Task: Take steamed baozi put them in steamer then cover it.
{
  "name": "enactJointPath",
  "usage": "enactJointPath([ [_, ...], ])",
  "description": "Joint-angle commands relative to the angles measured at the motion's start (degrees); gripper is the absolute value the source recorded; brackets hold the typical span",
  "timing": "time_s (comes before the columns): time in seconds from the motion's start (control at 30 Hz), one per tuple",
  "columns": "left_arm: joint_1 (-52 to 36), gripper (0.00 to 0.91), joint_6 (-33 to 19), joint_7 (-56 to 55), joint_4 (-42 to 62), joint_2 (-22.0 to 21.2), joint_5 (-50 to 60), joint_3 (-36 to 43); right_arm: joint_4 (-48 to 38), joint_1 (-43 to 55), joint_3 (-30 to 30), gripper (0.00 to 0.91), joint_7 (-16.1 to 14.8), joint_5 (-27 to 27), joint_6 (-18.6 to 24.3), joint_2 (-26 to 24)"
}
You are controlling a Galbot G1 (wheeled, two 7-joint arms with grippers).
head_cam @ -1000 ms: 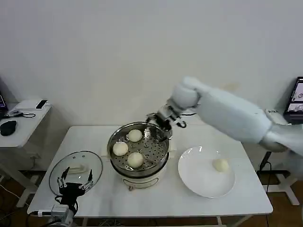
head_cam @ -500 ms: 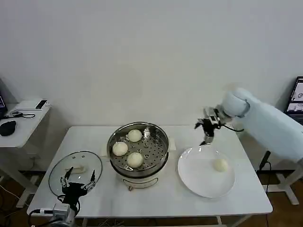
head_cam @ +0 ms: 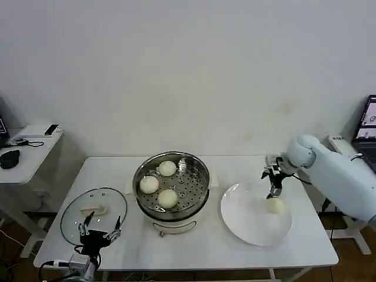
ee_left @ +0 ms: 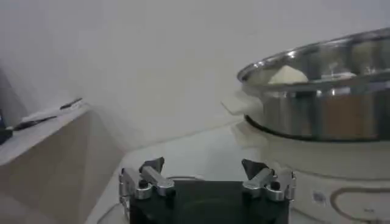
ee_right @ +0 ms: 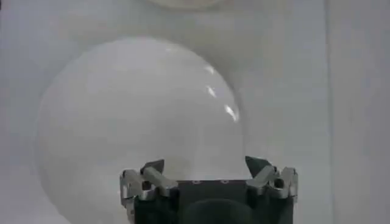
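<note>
The steamer (head_cam: 171,207) stands mid-table with three steamed baozi on its perforated tray: one at the back (head_cam: 167,168), one on the left (head_cam: 149,184) and one at the front (head_cam: 168,199). Another baozi (head_cam: 274,205) lies on the white plate (head_cam: 247,226). My right gripper (head_cam: 274,187) hangs open just above that baozi, pointing down over the plate (ee_right: 140,109), its jaws (ee_right: 204,165) empty. The glass cover (head_cam: 70,220) lies flat at the table's front left. My left gripper (head_cam: 98,229) waits open at its near edge. From the left wrist (ee_left: 203,165) the steamer (ee_left: 317,91) rises close by.
A side table (head_cam: 26,150) with a mouse and small devices stands to the left, off the work table. Bare white tabletop (head_cam: 200,247) runs along the front edge between the steamer and the plate. A wall closes the back.
My right gripper has swung from over the steamer's back rim rightward and down to just above the baozi on the plate. The left gripper has shifted slightly toward the front edge.
</note>
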Motion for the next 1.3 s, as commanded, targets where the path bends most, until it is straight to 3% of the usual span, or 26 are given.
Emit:
enactJointPath([
  [0.03, -0.21, 0.907, 0.06, 0.08, 0.16, 0.13, 0.18, -0.30, -1.90, -3.59, 1.43, 0.907, 0.38, -3.72, -0.29, 0.05],
  [0.13, -0.27, 0.907, 0.24, 0.06, 0.09, 0.08, 0.30, -0.35, -1.95, -3.99, 1.31, 0.907, 1.67, -4.25, -0.16, 0.25],
  [0.2, -0.27, 0.907, 0.27, 0.05, 0.06, -0.02, 0.30, -0.41, -2.54, -4.47, 1.57, 0.907, 4.13, -4.43, -0.45, 0.89],
  [0.33, -0.09, 0.907, 0.15, -0.06, 0.09, -0.05, 0.32, -0.28, -3.66, -5.01, 2.17, 0.907, 4.57, -5.97, -0.52, 1.72],
  [1.3, -0.68, 0.907, 0.60, 1.13, 0.51, -0.64, -0.22, -0.43, -3.57, -6.82, 2.23, 0.907, 2.43, -6.50, -0.19, 1.01],
])
